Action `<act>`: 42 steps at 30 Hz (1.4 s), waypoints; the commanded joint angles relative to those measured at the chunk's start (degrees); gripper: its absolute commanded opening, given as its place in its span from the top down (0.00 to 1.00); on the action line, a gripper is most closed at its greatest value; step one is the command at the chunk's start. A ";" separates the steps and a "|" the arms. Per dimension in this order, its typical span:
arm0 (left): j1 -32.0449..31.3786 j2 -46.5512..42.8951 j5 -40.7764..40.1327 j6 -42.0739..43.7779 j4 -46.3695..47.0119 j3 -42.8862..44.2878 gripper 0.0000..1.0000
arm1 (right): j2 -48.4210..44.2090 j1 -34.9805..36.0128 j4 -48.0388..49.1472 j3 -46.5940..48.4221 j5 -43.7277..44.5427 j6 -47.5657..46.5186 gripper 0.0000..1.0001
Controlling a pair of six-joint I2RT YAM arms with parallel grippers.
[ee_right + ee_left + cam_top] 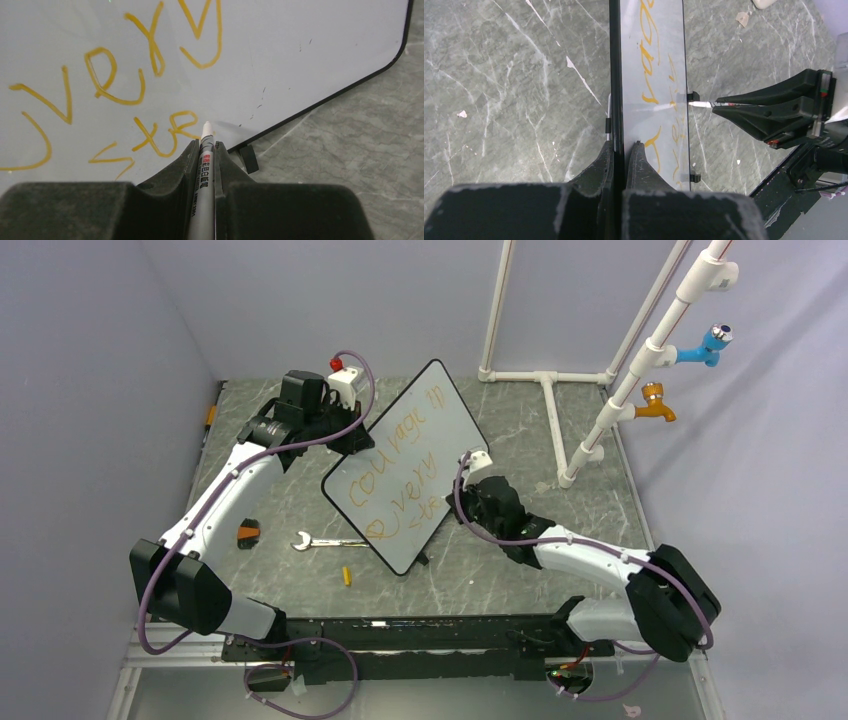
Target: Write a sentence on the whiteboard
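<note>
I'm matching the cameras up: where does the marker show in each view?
Top external: too small to make out, at the right claw by the whiteboard.
Left wrist: marker right of centre, tip at the board.
Right wrist: bottom centre, in the claw.
Shared landmark: orange "very".

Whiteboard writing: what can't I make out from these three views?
- Top external: lowest row of the sentence is too small to read.
- Left wrist: the whiteboard shows nearly edge-on, letters squashed.
- Right wrist: top row cut off by the frame edge; the right gripper and marker block the board below "ste".
</note>
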 commanded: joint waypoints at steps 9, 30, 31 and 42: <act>0.28 0.29 -12.56 8.57 -4.89 -0.22 1.00 | -2.85 -3.50 7.18 -0.86 -2.22 3.68 1.00; 0.14 0.05 -12.39 8.48 -4.98 -0.10 1.00 | -0.59 -9.73 15.67 -3.72 -11.07 9.47 1.00; 0.14 -0.01 -12.36 8.48 -4.98 -0.14 1.00 | -0.47 -9.82 15.84 -3.69 -11.20 9.58 1.00; 0.14 -0.03 -12.38 8.48 -5.02 -0.21 1.00 | 1.37 -10.69 17.44 -3.17 -12.89 10.67 1.00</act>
